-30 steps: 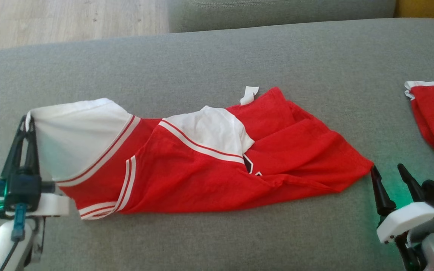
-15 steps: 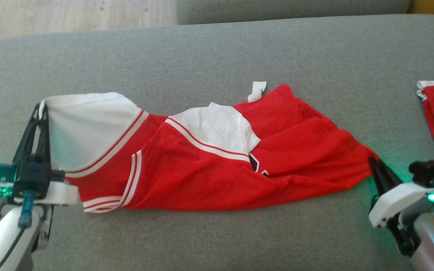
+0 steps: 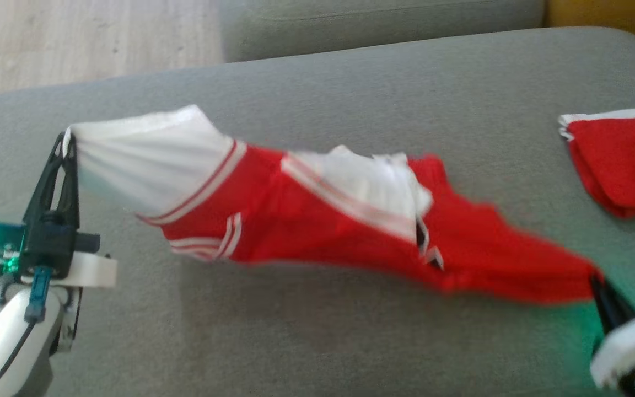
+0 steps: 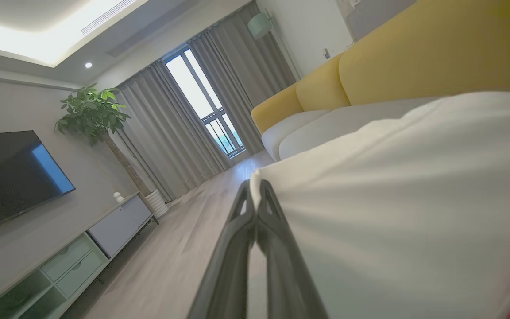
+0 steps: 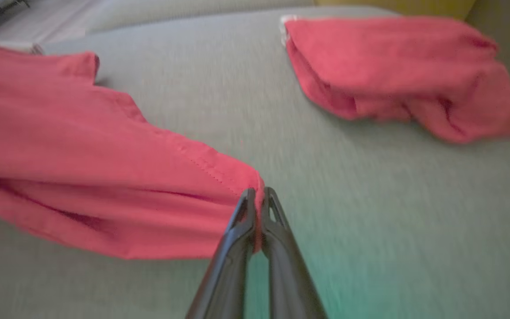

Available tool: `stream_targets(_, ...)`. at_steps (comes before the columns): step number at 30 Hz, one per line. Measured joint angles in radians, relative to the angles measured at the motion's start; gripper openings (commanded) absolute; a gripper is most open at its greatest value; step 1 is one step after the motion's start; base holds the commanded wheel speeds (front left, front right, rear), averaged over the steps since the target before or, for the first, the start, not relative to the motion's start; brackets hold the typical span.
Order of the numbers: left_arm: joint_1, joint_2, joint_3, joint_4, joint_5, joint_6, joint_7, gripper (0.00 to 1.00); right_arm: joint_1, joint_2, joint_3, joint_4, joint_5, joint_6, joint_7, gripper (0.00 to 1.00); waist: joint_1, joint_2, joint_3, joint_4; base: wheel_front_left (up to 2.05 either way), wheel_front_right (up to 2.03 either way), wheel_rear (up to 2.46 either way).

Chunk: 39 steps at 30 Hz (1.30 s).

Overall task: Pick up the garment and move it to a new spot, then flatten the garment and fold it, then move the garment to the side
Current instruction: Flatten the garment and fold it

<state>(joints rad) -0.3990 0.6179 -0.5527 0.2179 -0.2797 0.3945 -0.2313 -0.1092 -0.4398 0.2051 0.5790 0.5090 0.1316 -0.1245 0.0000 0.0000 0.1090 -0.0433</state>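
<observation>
The red-and-white shirt (image 3: 317, 231) stretches across the grey cushion (image 3: 350, 94): left gripper (image 3: 67, 139) pinching its white end at nine o'clock, right gripper (image 3: 595, 277) clamped on its red corner at four o'clock.

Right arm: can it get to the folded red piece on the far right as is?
Probably not yet: the right pincer is shut on a red corner of the garment, so it is occupied. The cushion between it and the folded red piece looks bare.
</observation>
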Motion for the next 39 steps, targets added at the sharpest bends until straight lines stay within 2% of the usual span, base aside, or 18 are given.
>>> stream_targets(6,0.083,-0.001,0.002,-0.017,-0.032,0.006,-0.002,0.00,0.293,0.003,-0.085,-0.242,-0.001,0.000,0.141,0.00,-0.0001,0.0000,-0.011,-0.050,0.00,0.00,0.00)
stream_targets(7,0.098,-0.001,0.002,-0.021,-0.039,0.007,0.002,0.00,0.325,0.012,-0.106,-0.280,-0.005,0.000,0.164,0.79,0.0000,0.0000,-0.012,-0.056,0.00,0.00,0.00)
stream_targets(8,0.109,-0.001,0.001,-0.024,-0.046,0.007,0.003,0.00,0.352,0.022,-0.127,-0.319,-0.012,0.000,0.184,1.00,-0.0001,0.0000,-0.013,-0.059,0.00,0.00,0.00)
stream_targets(11,0.123,-0.001,-0.003,-0.027,-0.055,0.007,0.021,0.00,0.393,0.046,-0.179,-0.422,-0.051,0.000,0.242,1.00,-0.0001,0.0000,-0.015,-0.058,0.00,0.00,0.00)
stream_targets(15,0.122,-0.003,-0.027,-0.038,-0.055,0.003,0.032,0.00,0.375,0.073,-0.209,-0.559,-0.078,0.000,0.301,1.00,0.0000,0.0000,-0.010,-0.037,0.00,0.00,0.00)
stream_targets(19,0.113,-0.017,-0.044,-0.041,-0.051,-0.007,0.046,0.00,0.279,0.095,-0.182,-0.597,-0.076,0.000,0.363,1.00,0.0000,0.0000,0.001,-0.004,0.00,0.00,0.00)
stream_targets(22,0.081,-0.038,-0.065,-0.032,-0.043,-0.026,0.046,0.00,0.160,0.117,-0.131,-0.558,-0.043,0.000,0.402,1.00,0.0000,0.0000,0.015,0.025,0.00,0.00,0.00)
stream_targets(27,0.016,-0.071,-0.078,-0.003,-0.035,-0.044,0.036,0.00,0.005,0.114,-0.048,-0.397,0.010,0.000,0.430,1.00,0.0001,0.0000,0.040,0.071,0.00,0.00,0.00)
stream_targets(31,-0.010,-0.091,-0.091,0.019,-0.034,-0.054,0.024,0.00,-0.051,0.110,0.000,-0.300,0.066,0.000,0.433,1.00,0.0001,0.0000,0.062,0.095,0.00,0.00,0.00)
stream_targets(38,-0.053,-0.115,-0.100,0.063,-0.027,-0.076,0.008,0.00,-0.113,0.079,0.060,-0.210,0.123,0.000,0.391,0.99,0.0002,0.0000,0.098,0.127,0.00,0.00,0.00)
stream_targets(39,-0.058,-0.119,-0.101,0.068,-0.026,-0.078,0.007,0.00,-0.120,0.077,0.070,-0.201,0.127,0.000,0.382,0.66,0.0002,0.0000,0.101,0.130,0.00,0.00,0.00)
